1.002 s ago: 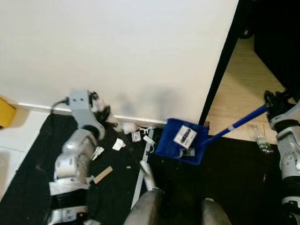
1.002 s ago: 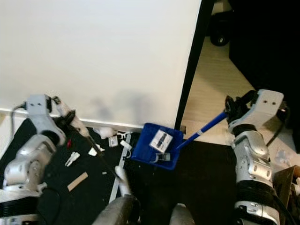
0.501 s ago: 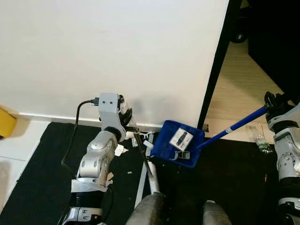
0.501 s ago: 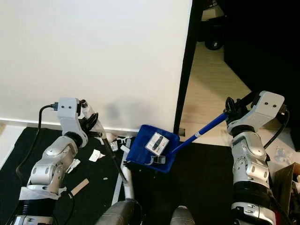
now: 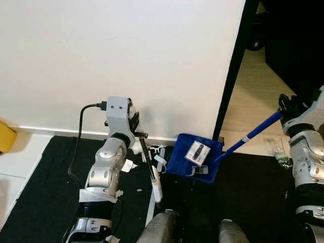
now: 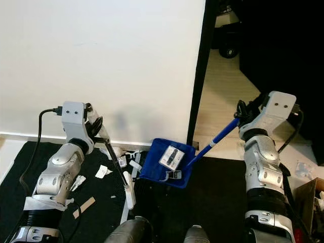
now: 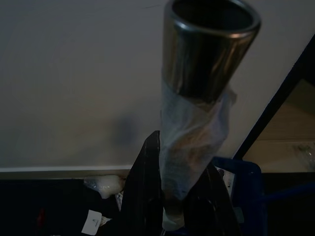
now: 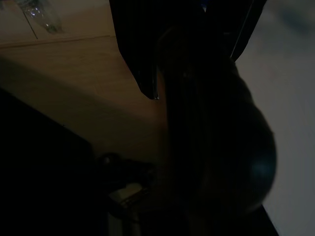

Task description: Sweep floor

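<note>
Standing before a white wall (image 5: pixel 126 55), the robot works on a black floor mat (image 5: pixel 45 187) with both arms engaged. The left gripper (image 5: pixel 135 132) is pinched around the upper end of a broom handle (image 5: pixel 147 152); the left wrist view shows its black fingers (image 7: pixel 142 196) clamped on a tape-wrapped metal tube. The handle slopes down from the gripper toward the robot and ends in a white section (image 5: pixel 157 190) low over the mat, beside a pale strip on the floor (image 5: pixel 151 210).

The right gripper (image 6: pixel 244 112) is closed on the top of the blue dustpan handle (image 6: pixel 215 139). The handle runs diagonally down to the blue dustpan (image 5: pixel 195 157), which sits on the mat near the foot of the dark door frame (image 5: pixel 230 81), with its open mouth facing the litter. A white box with dark print (image 5: pixel 198 151) and a smaller pale piece lie inside the pan.

Litter is gathered along the base of the wall between the broom and the pan: white paper scraps (image 5: pixel 161 154), a white scrap (image 6: pixel 104 172) further left, and a tan strip (image 6: pixel 84 207) on the mat nearer the robot.

A yellow object (image 5: pixel 6 136) sits at the left edge. Beyond the door frame lies a light wood floor (image 5: pixel 253 111). A clear plastic bottle (image 5: pixel 283 154) lies near the right arm. The right wrist view is dim but shows the wood floor and the bottle beyond the fingers and the handle.
</note>
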Robot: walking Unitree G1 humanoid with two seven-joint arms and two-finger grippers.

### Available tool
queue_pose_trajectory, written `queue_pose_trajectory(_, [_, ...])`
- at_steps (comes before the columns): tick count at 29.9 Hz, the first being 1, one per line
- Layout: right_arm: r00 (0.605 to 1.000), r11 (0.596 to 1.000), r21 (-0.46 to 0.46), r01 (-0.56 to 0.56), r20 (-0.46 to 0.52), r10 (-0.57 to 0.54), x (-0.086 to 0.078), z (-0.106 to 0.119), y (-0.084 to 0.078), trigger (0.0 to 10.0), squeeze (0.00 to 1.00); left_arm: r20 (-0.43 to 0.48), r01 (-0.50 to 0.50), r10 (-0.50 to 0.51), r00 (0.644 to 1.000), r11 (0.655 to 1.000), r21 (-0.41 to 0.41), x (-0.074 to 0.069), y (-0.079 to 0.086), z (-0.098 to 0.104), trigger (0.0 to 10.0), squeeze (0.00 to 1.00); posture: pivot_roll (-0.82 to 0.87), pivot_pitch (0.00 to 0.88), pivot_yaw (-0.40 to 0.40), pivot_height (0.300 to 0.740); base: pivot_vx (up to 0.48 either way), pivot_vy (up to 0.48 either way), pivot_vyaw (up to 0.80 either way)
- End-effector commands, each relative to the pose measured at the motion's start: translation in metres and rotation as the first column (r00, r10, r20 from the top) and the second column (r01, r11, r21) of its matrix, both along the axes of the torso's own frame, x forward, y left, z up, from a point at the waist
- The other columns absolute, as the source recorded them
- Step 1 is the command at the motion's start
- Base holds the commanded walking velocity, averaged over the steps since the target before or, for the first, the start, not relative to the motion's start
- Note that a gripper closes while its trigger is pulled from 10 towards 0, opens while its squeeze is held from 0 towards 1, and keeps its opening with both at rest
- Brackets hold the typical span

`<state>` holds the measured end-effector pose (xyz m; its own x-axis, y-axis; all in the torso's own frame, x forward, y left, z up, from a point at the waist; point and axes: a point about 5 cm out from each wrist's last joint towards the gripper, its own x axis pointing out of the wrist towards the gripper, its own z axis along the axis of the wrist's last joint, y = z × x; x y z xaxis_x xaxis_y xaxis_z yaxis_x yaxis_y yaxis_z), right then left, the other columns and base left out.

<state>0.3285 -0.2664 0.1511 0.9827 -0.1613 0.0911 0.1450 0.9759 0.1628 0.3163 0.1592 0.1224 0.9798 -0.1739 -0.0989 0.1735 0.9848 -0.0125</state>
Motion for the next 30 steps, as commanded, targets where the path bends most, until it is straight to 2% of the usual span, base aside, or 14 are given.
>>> queue_pose_trajectory(1, [0.999,1.0,0.015,-0.002,0.048,0.001,0.002,0.0059,0.0013,10.0,0.0,0.031,-0.02,0.019,0.999,1.0,0.024,0.0016,0.0049,0.0047,10.0,0.0,-0.07,0.057,0.115,0.74,0.0,-0.39,0.0])
queue_pose_trajectory(7, [0.999,1.0,0.012,-0.008,0.042,0.008,0.0039,0.0048,0.0021,10.0,0.0,0.043,-0.029,0.03,0.999,0.999,-0.035,0.0017,0.0038,0.0065,10.0,0.0,-0.07,0.059,0.113,0.74,0.0,-0.123,0.0])
queue_pose_trajectory(30, [0.999,1.0,-0.015,-0.026,0.022,0.026,0.0072,-0.0002,0.0058,10.0,0.0,0.044,-0.039,0.041,0.998,0.999,-0.038,0.0033,0.0058,0.0046,10.0,0.0,-0.07,0.046,0.104,0.74,0.0,0.0,0.0])
